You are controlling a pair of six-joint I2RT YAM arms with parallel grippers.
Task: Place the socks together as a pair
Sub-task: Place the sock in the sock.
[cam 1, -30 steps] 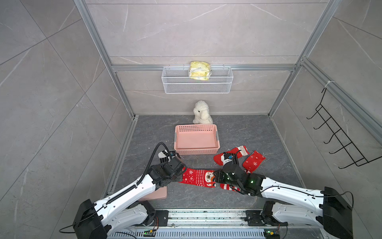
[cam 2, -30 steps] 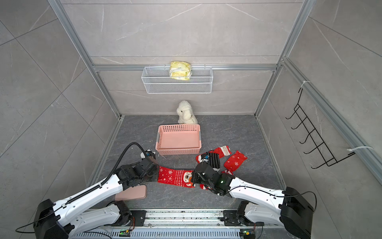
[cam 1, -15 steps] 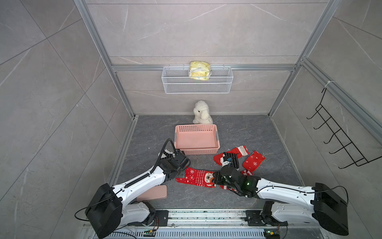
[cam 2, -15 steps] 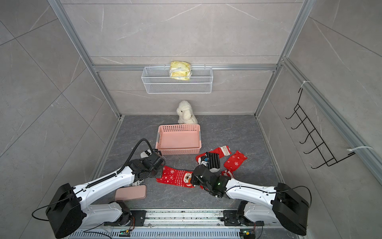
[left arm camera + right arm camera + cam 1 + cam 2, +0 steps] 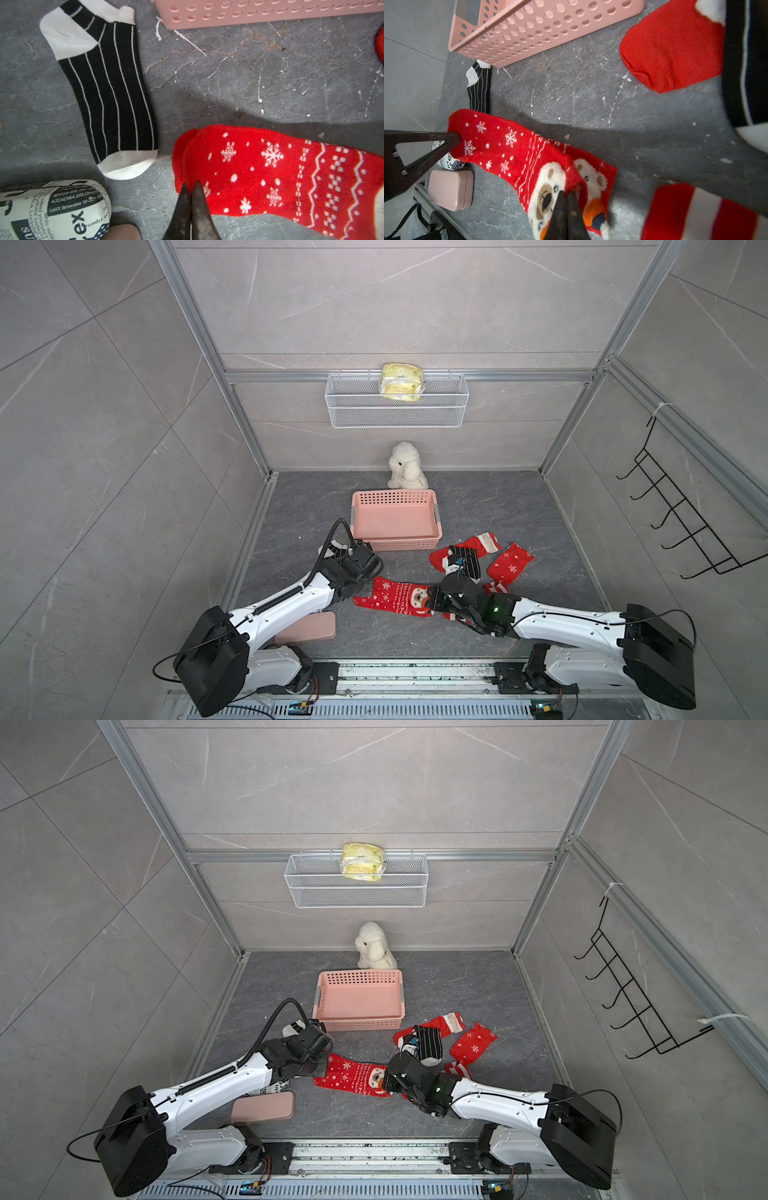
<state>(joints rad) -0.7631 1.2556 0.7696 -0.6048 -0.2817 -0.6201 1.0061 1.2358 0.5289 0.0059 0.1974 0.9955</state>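
Change: both arms have reached further in, and the red sock's (image 5: 394, 598) toe has shifted slightly towards the left arm.
Left end effector (image 5: 190, 185): clenched on the toe edge.
Right end effector (image 5: 565, 193): clenched on the bear-face end.
Sock position: low over the desk (image 5: 478, 497), spanned between both end effectors, near the basket (image 5: 397, 544).
Risk: the thin toe pinch may slip. An unequal pull could slide apart the two layers visible at the toe.

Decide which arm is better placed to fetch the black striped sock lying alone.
Likely left: the left end effector, pinching the snowflake socks' toes, is beside the black striped sock; the right end effector pinches the opposite end.
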